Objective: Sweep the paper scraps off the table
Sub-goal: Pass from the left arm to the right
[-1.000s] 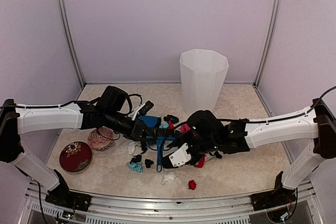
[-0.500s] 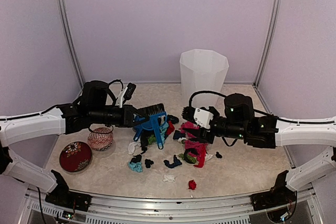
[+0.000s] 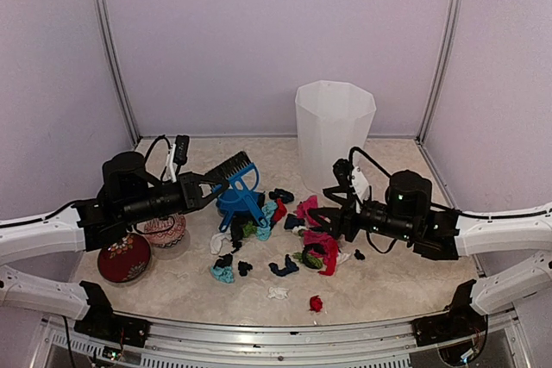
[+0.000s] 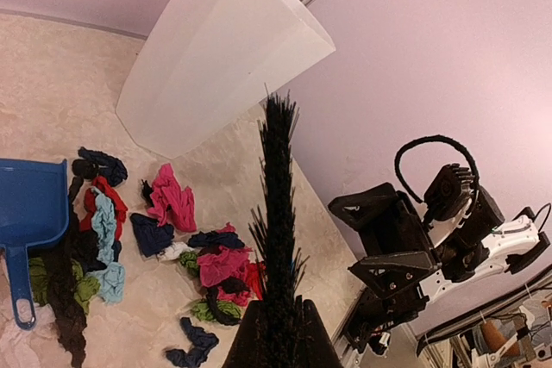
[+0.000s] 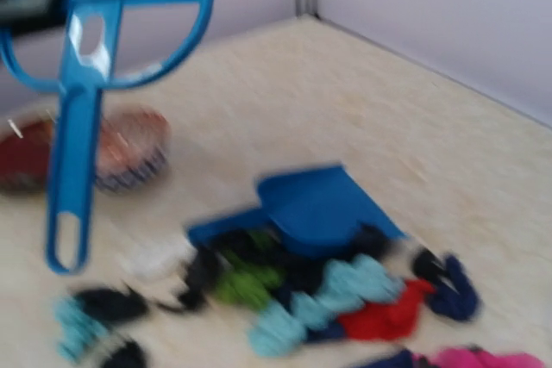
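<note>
While our left gripper (image 3: 200, 189), clamped on the brush (image 3: 231, 180), is hovering left of the paper scraps (image 3: 312, 243) lying mid-table (image 3: 405, 273), and our right gripper (image 3: 329, 211) is gaping empty, we are risking shoving the loose dustpan (image 4: 34, 204) away.

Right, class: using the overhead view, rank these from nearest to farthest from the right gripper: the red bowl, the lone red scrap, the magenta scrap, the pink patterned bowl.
1. The magenta scrap, just left of the right gripper.
2. The lone red scrap, by the table's front edge.
3. The pink patterned bowl, far left.
4. The red bowl, farthest left.
</note>
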You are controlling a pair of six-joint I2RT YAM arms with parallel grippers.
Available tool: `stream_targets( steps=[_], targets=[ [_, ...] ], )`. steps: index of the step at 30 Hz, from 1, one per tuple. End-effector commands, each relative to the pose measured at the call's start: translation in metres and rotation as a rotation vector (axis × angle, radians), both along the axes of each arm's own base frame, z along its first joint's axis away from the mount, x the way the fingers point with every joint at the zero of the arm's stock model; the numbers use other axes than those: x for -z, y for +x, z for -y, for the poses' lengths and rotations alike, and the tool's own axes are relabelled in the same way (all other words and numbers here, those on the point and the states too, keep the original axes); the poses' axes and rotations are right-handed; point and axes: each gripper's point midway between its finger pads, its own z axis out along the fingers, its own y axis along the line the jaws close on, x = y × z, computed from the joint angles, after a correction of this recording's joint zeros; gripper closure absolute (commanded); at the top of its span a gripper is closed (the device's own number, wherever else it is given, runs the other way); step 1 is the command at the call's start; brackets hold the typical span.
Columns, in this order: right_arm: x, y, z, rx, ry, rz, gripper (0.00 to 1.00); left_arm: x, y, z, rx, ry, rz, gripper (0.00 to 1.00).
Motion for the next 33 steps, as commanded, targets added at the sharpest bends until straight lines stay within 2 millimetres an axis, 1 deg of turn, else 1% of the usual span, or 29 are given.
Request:
stream_targets(
  steps=[1,2,5,6,7,10,12,17,20,25,33],
  targets=[
    [-0.035,-0.017,-0.021,-0.113,0.198,-0.021,0.31,-0.024,-0.001,-0.014,-0.077,-0.151,0.044,1.00],
    [-0.035,-0.024,-0.027,-0.151,0.208,-0.025,0.31,-0.025,-0.002,-0.016,-0.085,-0.173,0.042,1.00],
    [-0.046,-0.040,-0.039,-0.260,0.304,-0.058,0.29,-0.029,-0.009,-0.018,-0.081,-0.237,0.056,1.00],
    [-0.050,-0.041,-0.042,-0.273,0.338,-0.077,0.29,-0.030,-0.012,-0.019,-0.074,-0.256,0.065,1.00],
    [-0.053,-0.042,-0.046,-0.288,0.362,-0.098,0.29,-0.035,-0.015,-0.020,-0.069,-0.283,0.084,1.00],
    [-0.056,-0.046,-0.062,-0.335,0.407,-0.163,0.29,-0.044,-0.023,-0.024,-0.053,-0.347,0.129,1.00],
    [-0.062,-0.049,-0.070,-0.355,0.447,-0.205,0.29,-0.049,-0.029,-0.026,-0.038,-0.378,0.156,1.00],
    [-0.079,-0.048,-0.076,-0.367,0.567,-0.291,0.30,-0.061,-0.041,-0.027,-0.004,-0.435,0.216,1.00],
    [-0.088,-0.051,-0.084,-0.419,0.603,-0.324,0.31,-0.068,-0.048,-0.026,0.017,-0.460,0.254,1.00],
    [-0.095,-0.065,-0.099,-0.535,0.644,-0.382,0.36,-0.076,-0.052,-0.022,0.037,-0.464,0.285,1.00],
    [-0.100,-0.077,-0.111,-0.645,0.689,-0.443,0.47,-0.080,-0.055,-0.017,0.062,-0.464,0.304,1.00]
  ],
)
